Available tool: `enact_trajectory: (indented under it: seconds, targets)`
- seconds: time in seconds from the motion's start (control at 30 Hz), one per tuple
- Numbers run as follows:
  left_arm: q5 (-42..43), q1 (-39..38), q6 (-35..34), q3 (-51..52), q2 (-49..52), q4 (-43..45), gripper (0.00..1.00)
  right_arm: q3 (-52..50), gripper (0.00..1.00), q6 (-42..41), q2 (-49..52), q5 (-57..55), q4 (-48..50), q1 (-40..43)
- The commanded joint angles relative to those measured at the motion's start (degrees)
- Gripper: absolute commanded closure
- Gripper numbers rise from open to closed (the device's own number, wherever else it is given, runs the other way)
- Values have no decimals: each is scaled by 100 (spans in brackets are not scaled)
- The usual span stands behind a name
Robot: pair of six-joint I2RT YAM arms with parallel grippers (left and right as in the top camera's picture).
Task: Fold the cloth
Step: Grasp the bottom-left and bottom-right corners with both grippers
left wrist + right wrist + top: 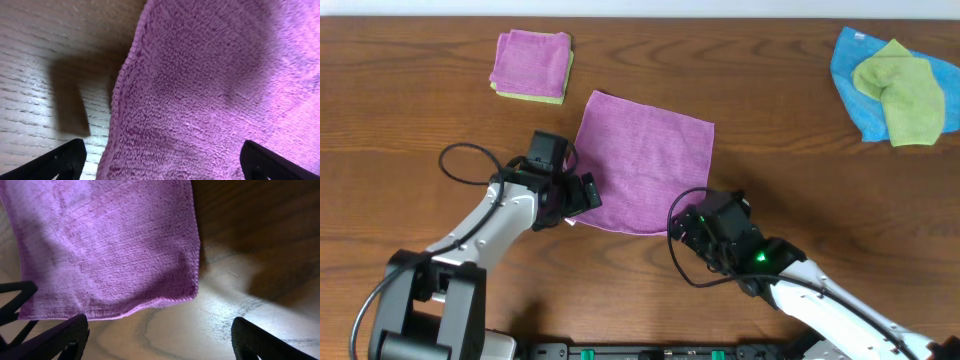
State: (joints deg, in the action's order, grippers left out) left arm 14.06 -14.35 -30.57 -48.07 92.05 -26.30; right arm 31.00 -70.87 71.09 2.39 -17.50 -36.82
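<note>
Cloth (645, 160): purple-lilac microfibre, lying spread in a single layer near the middle of the wooden table (800, 150), set slightly askew to the table edge.

Left gripper (162, 162): at the cloth's near left corner. Fingers (65, 157) stand wide apart and straddle the hemmed left edge; nothing is clamped. Contact with the fabric is unclear, as the tips are cut off by the frame.

Right gripper (160, 337): just off the near right corner, over bare wood. Fingers (265, 340) are spread and hold nothing; the cloth's near hem lies just beyond them.

Far left: a folded purple cloth (530, 60) stacked on a lime-green one. Far right: a crumpled lime-green cloth (905, 95) on a bright blue cloth (855, 95), well apart from the task cloth.
</note>
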Motion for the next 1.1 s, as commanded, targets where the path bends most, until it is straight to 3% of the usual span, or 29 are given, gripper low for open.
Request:
enact_trajectory:
  seconds: [0.0,0.03,0.07,0.13,0.17,0.4,0.73,0.77,0.83,0.97,1.0,1.07]
  targets:
    - [61,20,-83,66,184,90,18,-11,9,177,-28,-131,87,42]
    - [55,20,-101,66,205,85,56,-11,9,175,-28,-133,107,44]
    - [52,20,-98,66,236,85,68,-11,9,177,-28,-133,129,42]
    - [28,20,-101,66,245,92,73,-11,9,177,-28,-131,146,42]
    - [13,20,-101,66,245,125,92,-11,9,175,-28,-129,146,42]
    - [13,20,-142,66,245,170,94,-11,9,83,-28,302,129,42]
    - [20,17,-140,66,245,149,94,-444,15,-2212,-24,249,116,37]
    - [22,17,-140,66,245,149,94,-564,18,-2498,-22,184,179,37]
    - [61,17,-142,66,245,151,94,-813,33,-3038,-20,149,413,37]
    - [61,17,-140,66,245,153,94,-1248,40,-3110,-15,-190,1482,37]
    - [61,17,-140,66,245,153,94,-1305,48,-3112,-15,-243,1674,37]
    - [61,17,-140,66,245,153,94,-1322,42,-3108,-15,-372,1759,37]
